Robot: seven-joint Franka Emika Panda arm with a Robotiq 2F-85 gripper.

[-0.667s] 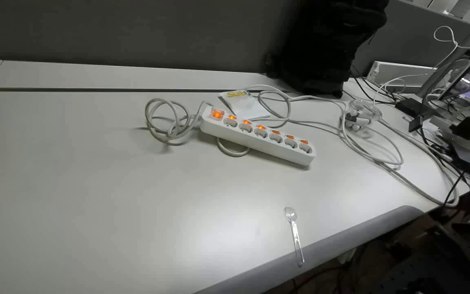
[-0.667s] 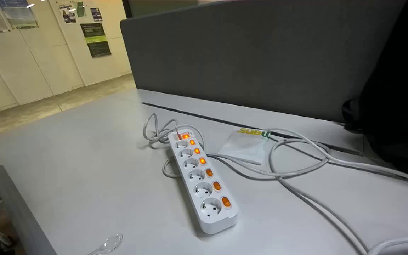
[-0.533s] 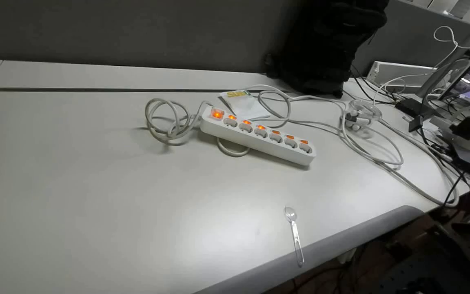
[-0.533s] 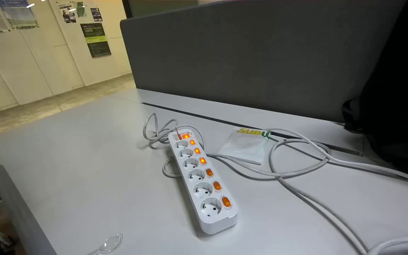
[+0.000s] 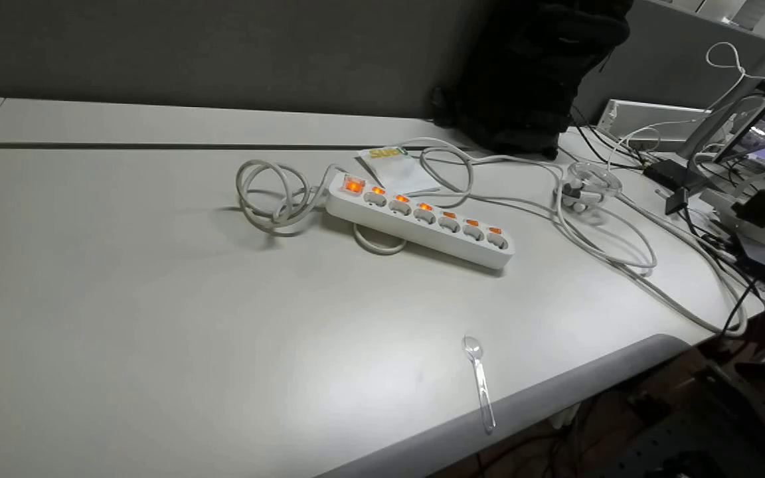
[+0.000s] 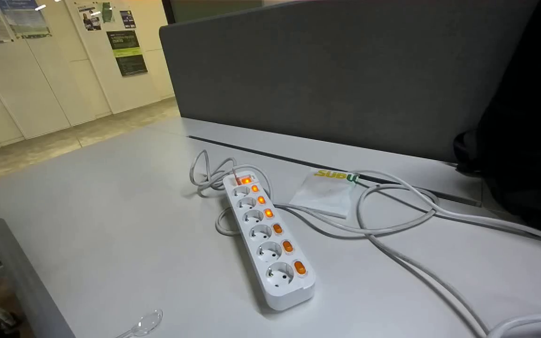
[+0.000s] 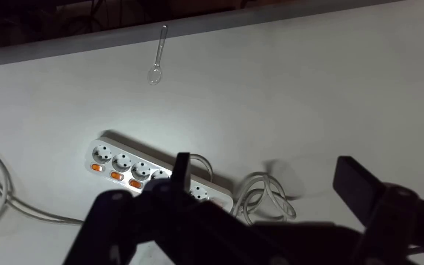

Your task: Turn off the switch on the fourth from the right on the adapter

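Note:
The adapter is a long white power strip (image 5: 416, 232) lying on the desk; it also shows in an exterior view (image 6: 275, 238) and in the wrist view (image 7: 107, 170). Its big main switch (image 5: 354, 185) and the three small switches nearest it glow brightly. The three small switches at the far end look unlit. The fourth switch from the right end (image 5: 425, 207) is lit; it shows lit too in an exterior view (image 6: 268, 213). My gripper (image 7: 263, 158) is open and empty, seen only in the wrist view. One finger hides the middle switches there.
A looped white cord (image 5: 276, 219) lies at the main-switch end. A clear plastic spoon (image 5: 477, 372) lies near the desk edge. A white packet (image 6: 324, 195), more cords and a clear cup-like object (image 5: 592, 182) lie beside the strip. A black backpack (image 5: 535, 73) stands against the grey partition (image 6: 322, 80).

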